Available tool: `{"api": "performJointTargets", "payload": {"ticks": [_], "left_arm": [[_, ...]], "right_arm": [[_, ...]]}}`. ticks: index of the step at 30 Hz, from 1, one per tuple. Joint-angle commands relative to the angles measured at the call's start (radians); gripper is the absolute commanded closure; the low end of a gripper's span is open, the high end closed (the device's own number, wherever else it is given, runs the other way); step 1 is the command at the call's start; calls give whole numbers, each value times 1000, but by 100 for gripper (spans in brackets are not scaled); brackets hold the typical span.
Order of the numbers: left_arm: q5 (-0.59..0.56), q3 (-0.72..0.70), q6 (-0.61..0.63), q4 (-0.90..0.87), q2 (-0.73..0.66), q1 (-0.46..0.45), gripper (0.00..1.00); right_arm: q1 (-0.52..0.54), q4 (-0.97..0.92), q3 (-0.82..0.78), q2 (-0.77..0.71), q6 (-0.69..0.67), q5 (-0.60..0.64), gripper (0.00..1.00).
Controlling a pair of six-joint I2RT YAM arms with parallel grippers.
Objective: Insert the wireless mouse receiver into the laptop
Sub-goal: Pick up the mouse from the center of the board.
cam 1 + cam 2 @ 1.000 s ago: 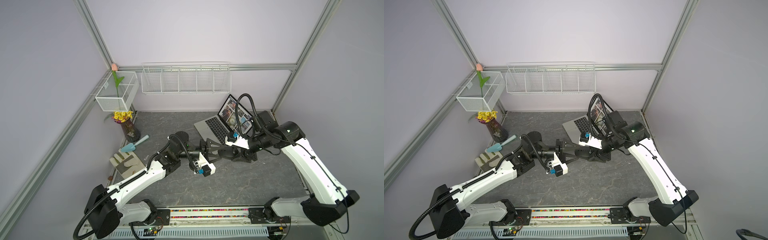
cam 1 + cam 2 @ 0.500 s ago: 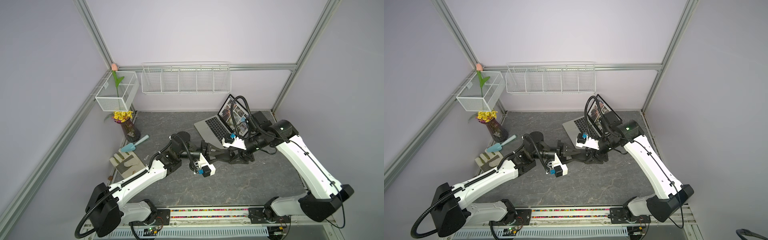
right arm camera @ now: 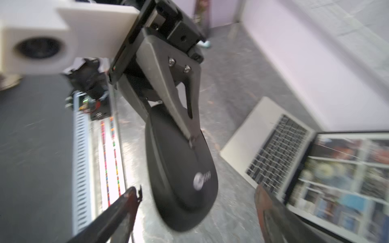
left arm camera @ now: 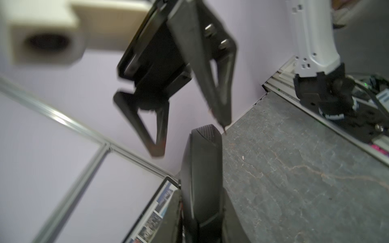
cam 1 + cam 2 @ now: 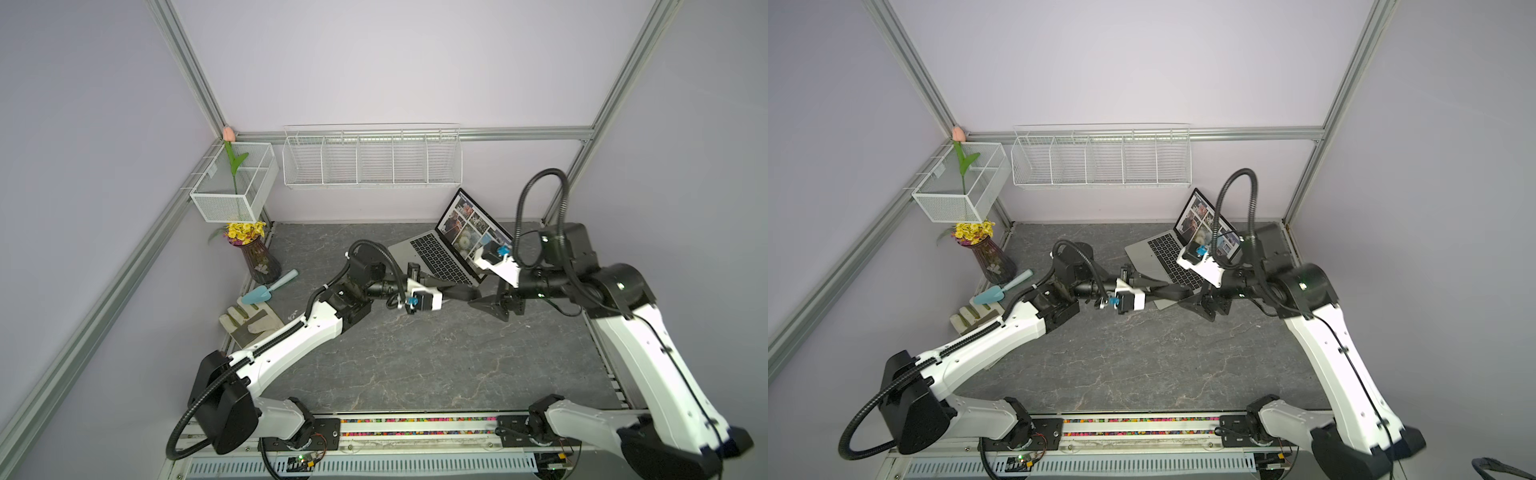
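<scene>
**Pale lilac booth over a grey marbled floor**

Three plain lilac walls close the space: the far wall [image 5: 395,62], the left wall [image 5: 83,124] and the right wall [image 5: 685,124]. They meet along aluminium frame rails [image 5: 415,134]. The floor [image 5: 415,357] is dark grey with pale veins. A white wire rack [image 5: 372,166] with five compartments hangs on the far wall. A white mesh box [image 5: 232,195] hangs on the left wall by the far-left corner. The light is soft and even, and shadows are faint.
</scene>
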Motion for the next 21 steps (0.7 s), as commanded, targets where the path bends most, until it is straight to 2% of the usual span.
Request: {"api": "performJointTargets", "payload": {"ticks": [1,3,6,10,15,17,21], "left_arm": [[61,124,-493,126,78,65,100],[28,133,-694,250,101,77,100],[-96,102,-930,306,79,77,100],[-236,50,-1138,233,10,77,100],[-364,-101,-1427,241,-79,76,100],[-323,-143,-1498,263,-103,77,100],[-236,-174,-1439,216,-152,76,100]], "right_arm": [[-18,431,-115,-146,276,217,11],[-18,486,-159,-201,327,321,11],[-18,553,-238,-260,372,359,11],[-18,631,-327,-298,453,271,11],[-4,668,-363,-249,537,165,11],[8,673,-369,-222,540,84,11],[77,682,-373,-139,522,-28,11]]}}
